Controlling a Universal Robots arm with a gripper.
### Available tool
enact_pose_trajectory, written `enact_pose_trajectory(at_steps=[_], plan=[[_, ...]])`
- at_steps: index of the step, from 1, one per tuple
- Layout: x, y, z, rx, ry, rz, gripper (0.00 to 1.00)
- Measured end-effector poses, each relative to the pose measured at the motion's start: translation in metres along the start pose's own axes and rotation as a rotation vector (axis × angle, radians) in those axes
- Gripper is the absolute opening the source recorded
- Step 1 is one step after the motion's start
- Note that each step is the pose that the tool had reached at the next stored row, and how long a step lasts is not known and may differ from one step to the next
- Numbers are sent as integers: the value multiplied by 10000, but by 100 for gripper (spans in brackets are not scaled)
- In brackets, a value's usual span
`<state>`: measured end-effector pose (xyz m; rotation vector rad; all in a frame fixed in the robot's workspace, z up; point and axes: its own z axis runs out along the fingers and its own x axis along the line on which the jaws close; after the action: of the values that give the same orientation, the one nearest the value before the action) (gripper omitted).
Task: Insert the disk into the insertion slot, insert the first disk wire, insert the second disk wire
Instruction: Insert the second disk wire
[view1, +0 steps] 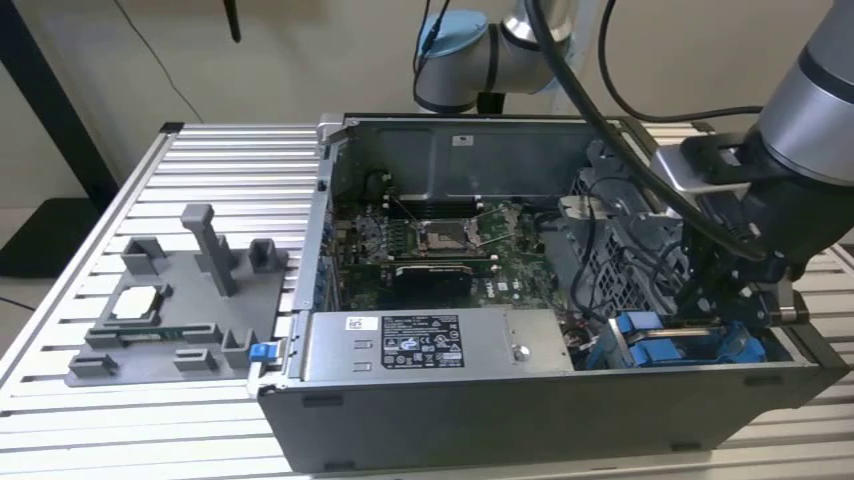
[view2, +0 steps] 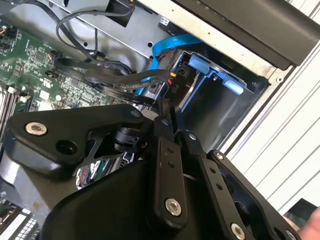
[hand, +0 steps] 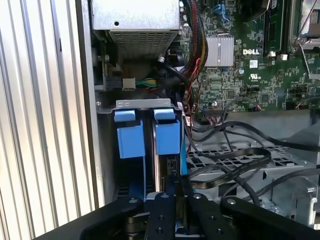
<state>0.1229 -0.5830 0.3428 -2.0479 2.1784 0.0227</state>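
My gripper (view1: 727, 310) hangs low over the corner of the open computer case (view1: 534, 410) at the exterior view's right, right above the insertion slot (view1: 667, 345) with its bright blue rails. In the second wrist view the two black fingers (view2: 167, 150) are drawn together into a narrow wedge, and their tips (view2: 165, 107) pinch a black connector marked with a red dot at the end of a bundle of black wires (view2: 115, 80). So I read the pincer (hand: 176, 187) as clenched on that wire connector, with almost no gap between the fingers.

In the first wrist view, the disk (hand: 165, 165) sits edge-up in the slot (hand: 107, 150), inside its blue carrier, with two blue tabs (hand: 125, 116) side by side at the end of the bay. The fingertips come down just at the disk's exposed edge; whether the connector is touching it or hovering just off it, I cannot tell.

A blue flat cable (view2: 167, 45) arches over the bay near the case wall. The grey labelled power-supply box (view1: 427, 345) lies beside the bay, and the green motherboard (view1: 427, 240) fills the case floor behind it. Out on the slatted table (view1: 200, 160), at the exterior view's left, stands a grey fixture tray (view1: 174, 320), well apart from the arm.
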Motion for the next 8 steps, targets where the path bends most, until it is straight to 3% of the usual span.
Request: enact_pose_trajectory(at_steps=[8], plan=[[11,9,87,18,14,-16,0]])
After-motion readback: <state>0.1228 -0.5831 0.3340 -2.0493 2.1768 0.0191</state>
